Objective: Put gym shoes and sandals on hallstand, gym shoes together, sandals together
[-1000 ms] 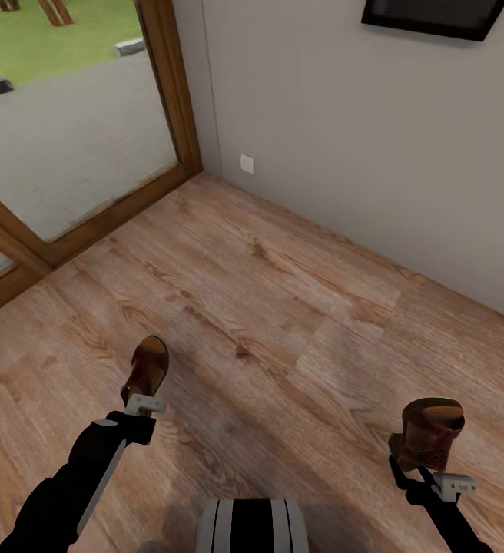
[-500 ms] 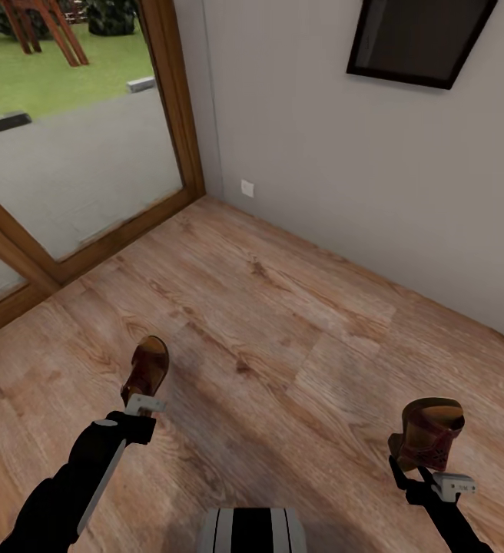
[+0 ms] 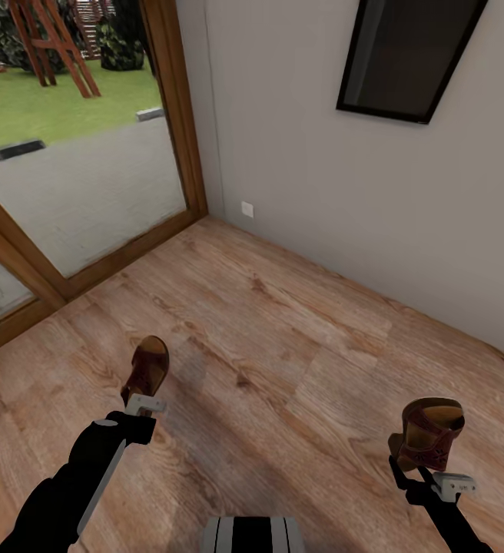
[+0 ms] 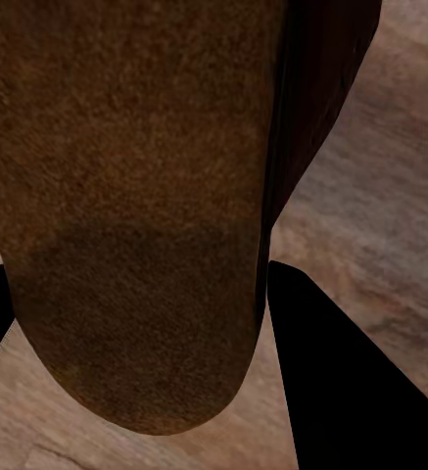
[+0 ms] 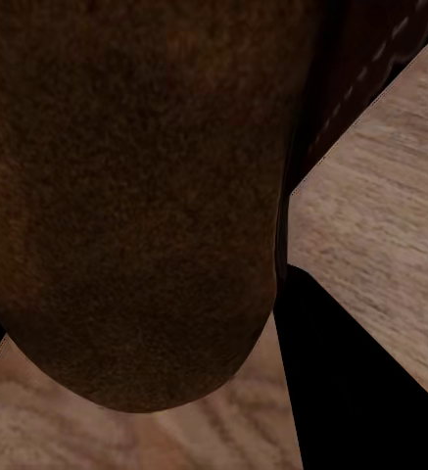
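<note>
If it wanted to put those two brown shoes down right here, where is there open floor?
Nearly everywhere: bare wood floor runs from the left gripper and right gripper, each holding a sandal, out to the grey wall and the glass door's wooden frame. Tightest is the corner beneath the wall socket.

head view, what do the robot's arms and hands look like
Both arms are black. The left arm has a pale grey panel along its forearm. Each ends in a small light grey hand: left hand, right hand. No loose cables show.
</note>
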`<state>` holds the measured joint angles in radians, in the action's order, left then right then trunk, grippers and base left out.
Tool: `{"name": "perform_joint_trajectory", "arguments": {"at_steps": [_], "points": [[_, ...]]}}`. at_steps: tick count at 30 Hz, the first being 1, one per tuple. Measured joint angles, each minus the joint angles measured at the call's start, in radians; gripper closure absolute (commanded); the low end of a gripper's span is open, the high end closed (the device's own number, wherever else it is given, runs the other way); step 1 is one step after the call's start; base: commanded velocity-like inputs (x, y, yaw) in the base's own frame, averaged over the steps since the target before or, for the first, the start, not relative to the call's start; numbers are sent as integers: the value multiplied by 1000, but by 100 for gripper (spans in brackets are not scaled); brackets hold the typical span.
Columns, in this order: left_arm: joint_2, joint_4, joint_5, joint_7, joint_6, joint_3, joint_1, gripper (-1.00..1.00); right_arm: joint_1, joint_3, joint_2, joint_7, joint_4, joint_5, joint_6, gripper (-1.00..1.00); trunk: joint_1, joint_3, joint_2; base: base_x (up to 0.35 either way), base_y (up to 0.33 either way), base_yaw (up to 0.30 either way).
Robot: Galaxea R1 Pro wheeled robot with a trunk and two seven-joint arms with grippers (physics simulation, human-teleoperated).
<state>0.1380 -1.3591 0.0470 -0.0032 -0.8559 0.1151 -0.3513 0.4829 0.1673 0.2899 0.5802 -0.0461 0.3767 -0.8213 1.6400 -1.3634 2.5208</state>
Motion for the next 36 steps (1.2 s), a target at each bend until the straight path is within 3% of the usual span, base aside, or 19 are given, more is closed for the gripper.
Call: {"name": "perform_joint_trajectory", "arguments": {"at_steps": [14, 36], "points": [[0, 0, 0, 0, 0, 0, 0, 100, 0, 0, 0, 1, 0, 0, 0, 100, -6, 56, -3, 0, 0, 0], [0, 0, 0, 0, 0, 1, 0, 100, 0, 0, 0, 1, 0, 0, 0, 100, -16, 175, -8, 0, 0, 0]]}}
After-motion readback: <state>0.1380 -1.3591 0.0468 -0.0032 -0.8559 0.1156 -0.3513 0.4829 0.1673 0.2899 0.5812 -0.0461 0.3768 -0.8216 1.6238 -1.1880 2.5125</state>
